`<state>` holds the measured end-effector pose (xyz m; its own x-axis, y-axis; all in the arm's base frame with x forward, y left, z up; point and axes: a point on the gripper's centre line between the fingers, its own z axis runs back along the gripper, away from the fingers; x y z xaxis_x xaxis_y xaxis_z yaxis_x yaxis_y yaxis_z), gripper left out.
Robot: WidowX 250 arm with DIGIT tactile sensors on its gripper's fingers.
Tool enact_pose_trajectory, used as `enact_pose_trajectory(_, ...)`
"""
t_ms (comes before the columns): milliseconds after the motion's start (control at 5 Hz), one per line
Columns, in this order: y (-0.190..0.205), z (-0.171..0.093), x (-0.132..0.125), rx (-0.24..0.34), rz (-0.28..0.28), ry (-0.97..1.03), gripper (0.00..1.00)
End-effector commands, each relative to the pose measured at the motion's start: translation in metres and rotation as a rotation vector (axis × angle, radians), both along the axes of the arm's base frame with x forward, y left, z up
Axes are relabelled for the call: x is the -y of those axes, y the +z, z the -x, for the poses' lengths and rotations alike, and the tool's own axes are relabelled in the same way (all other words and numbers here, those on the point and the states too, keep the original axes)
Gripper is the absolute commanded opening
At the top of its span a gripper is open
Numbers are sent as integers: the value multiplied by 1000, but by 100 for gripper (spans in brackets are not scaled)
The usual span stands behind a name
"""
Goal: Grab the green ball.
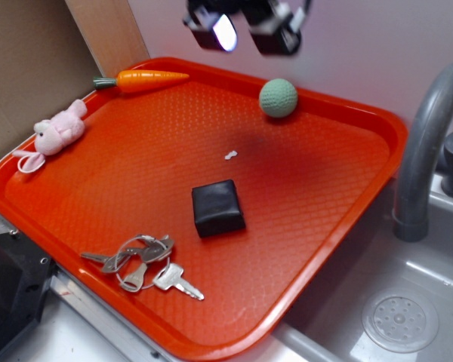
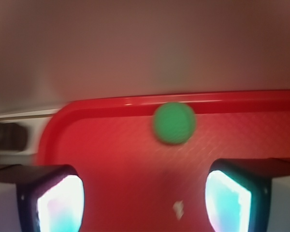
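Observation:
The green ball (image 1: 278, 98) is a small pale sage-green sphere resting near the far edge of the orange tray (image 1: 347, 188). My gripper (image 1: 245, 32) hangs high above the tray's far side, up and to the left of the ball, open with nothing between its fingers. In the wrist view the ball (image 2: 174, 123) lies ahead of the gripper (image 2: 144, 200), just before the tray's far rim (image 2: 135, 100). Both finger pads (image 2: 60, 205) show wide apart over bare tray.
On the tray lie a black wallet (image 1: 218, 208), a bunch of keys (image 1: 142, 261), a toy carrot (image 1: 143, 80), a pink plush toy (image 1: 57, 132) and a small white scrap (image 1: 230, 155). A grey faucet (image 1: 426, 143) and sink (image 1: 392, 317) stand to the right.

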<state>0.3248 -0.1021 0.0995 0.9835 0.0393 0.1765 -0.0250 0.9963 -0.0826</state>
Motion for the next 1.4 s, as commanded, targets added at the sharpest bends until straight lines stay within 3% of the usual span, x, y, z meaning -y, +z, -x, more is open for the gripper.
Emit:
enact_pose_trajectory(0,-19,-36,14,74,-59,-36,100)
enact_pose_trajectory(200,-23,-40,6,76,-92,-2,0)
enact_pose_trajectory(600,-46,-47,-21,57,-89,53,0)
enact_pose_trajectory(800,-42,-44,-25,81,-87,63,0)
enact_pose_trajectory(1000,-2,-24,-24,164,-29,57,0)
enact_pose_trajectory(1200,47,6,-25,209,77,72,0)
